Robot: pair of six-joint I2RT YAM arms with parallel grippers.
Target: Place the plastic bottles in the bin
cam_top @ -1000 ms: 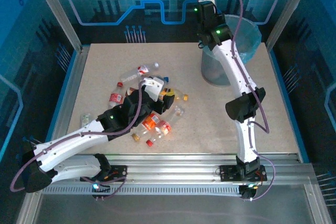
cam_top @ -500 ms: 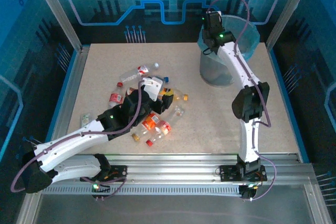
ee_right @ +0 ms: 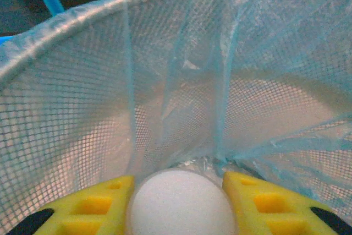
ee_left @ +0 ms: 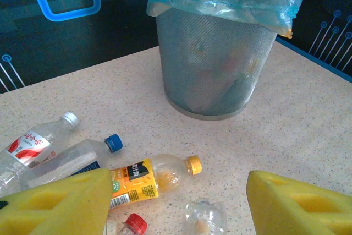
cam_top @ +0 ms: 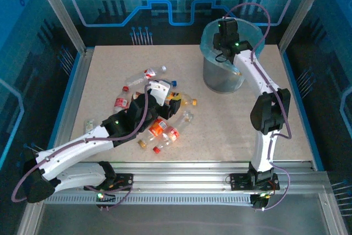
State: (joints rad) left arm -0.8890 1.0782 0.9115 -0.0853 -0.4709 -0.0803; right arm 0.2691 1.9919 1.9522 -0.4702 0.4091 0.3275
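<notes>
Beige tabletop (cam_top: 110, 70), right claw (ee_right: 179, 193) over bin (ee_right: 82, 108), bottle (ee_right: 179, 207) clamped between fingers (ee_right: 99, 205)

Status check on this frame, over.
Right gripper shut on a pale bottle, over the open bin. Left gripper open and empty above the loose bottles on the table. Nothing blocking the drop.

Bottle (ee_right: 180, 205) (in right pincer (ee_right: 179, 191)) over bin (ee_right: 82, 108)
</notes>
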